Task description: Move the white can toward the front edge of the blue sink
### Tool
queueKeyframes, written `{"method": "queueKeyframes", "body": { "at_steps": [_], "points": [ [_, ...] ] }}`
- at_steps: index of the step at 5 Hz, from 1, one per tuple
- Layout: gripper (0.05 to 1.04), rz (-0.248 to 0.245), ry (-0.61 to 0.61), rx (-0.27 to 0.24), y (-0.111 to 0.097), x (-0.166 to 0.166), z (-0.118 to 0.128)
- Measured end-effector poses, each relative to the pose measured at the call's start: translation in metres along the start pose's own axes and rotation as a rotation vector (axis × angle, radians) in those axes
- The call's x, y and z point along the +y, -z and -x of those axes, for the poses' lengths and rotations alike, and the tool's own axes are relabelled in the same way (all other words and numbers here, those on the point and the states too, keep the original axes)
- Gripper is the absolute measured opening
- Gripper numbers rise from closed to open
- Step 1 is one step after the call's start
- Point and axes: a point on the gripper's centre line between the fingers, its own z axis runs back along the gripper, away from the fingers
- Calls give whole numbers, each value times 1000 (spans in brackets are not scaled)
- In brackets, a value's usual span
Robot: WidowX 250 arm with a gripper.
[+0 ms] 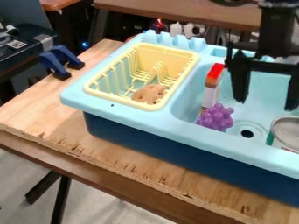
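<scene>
though apart, grapes near claw

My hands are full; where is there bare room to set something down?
Bare tabletop runs between the blue clamps and toy sink, and along the sink's front. The basin is crowded: purple grapes, red-topped box, round container, gripper overhead.

two blue clamps at the wooden table's edge.

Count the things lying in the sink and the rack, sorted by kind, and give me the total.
Box: 1
Grape bunch: 1
Can, partly cut off at the right edge: 1
Brown cookie: 1
Total: 4
</scene>
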Motion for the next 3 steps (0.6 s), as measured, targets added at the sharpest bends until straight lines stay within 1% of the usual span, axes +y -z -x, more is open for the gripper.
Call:
{"method": "queueKeyframes", "body": {
  "at_steps": [1,2,3],
  "points": [
    [1007,-39,82,-2,-17,9,-8],
    [1007,-40,143,-3,-17,29,-25],
    [1007,-69,167,27,-20,42,-33]
  ]
}}
